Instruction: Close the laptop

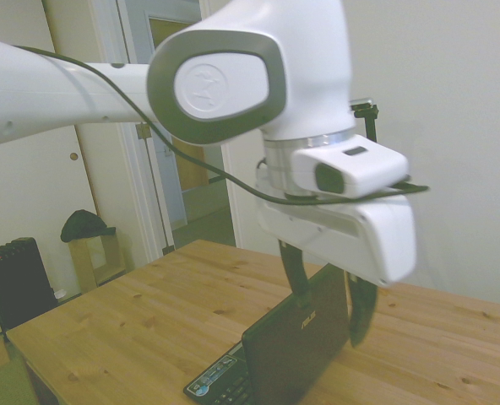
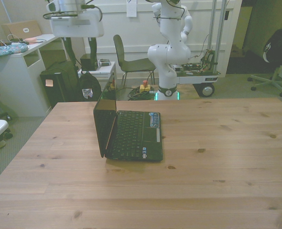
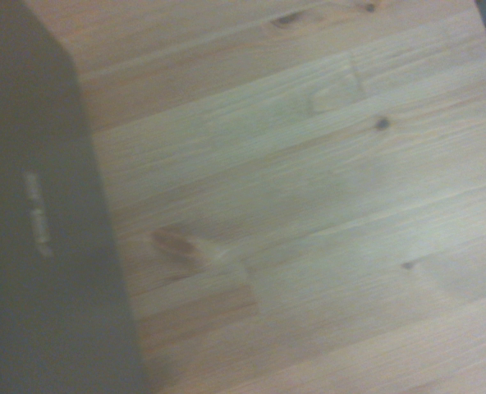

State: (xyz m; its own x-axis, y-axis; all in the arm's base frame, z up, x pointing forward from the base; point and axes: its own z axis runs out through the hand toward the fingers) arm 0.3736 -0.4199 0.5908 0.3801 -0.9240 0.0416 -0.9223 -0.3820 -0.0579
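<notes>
Pale walls, a doorway and a dark radiator point(image 1: 15, 283) are seen behind a wooden worktop point(image 2: 217, 157) on which a small black laptop point(image 2: 131, 135) stands open. From the front view, the laptop is placed toward the front view's left of the worktop's middle, its lid point(image 2: 104, 125) raised roughly upright along the front view's left side of the keyboard point(image 2: 130, 132), and a small blue-green sticker point(image 2: 154, 115) is shown at the far corner of the base. Silver lettering is visible on the back of the lid in the side view point(image 1: 308, 321) and appears as a blurred pale mark in the wrist view point(image 3: 38, 212). The white arm's gripper point(image 1: 328, 291) is held just behind and above the lid, with its two dark fingers point(image 1: 361, 310) spread apart; one finger is seen beside the lid's upper edge and the other past its far corner, though whether either is touching the lid cannot be told. In the front view, a second white robot point(image 2: 172, 45) on a wheeled base, a green chair point(image 2: 131, 59) and a white desk point(image 2: 17, 71) are seen beyond the worktop.
</notes>
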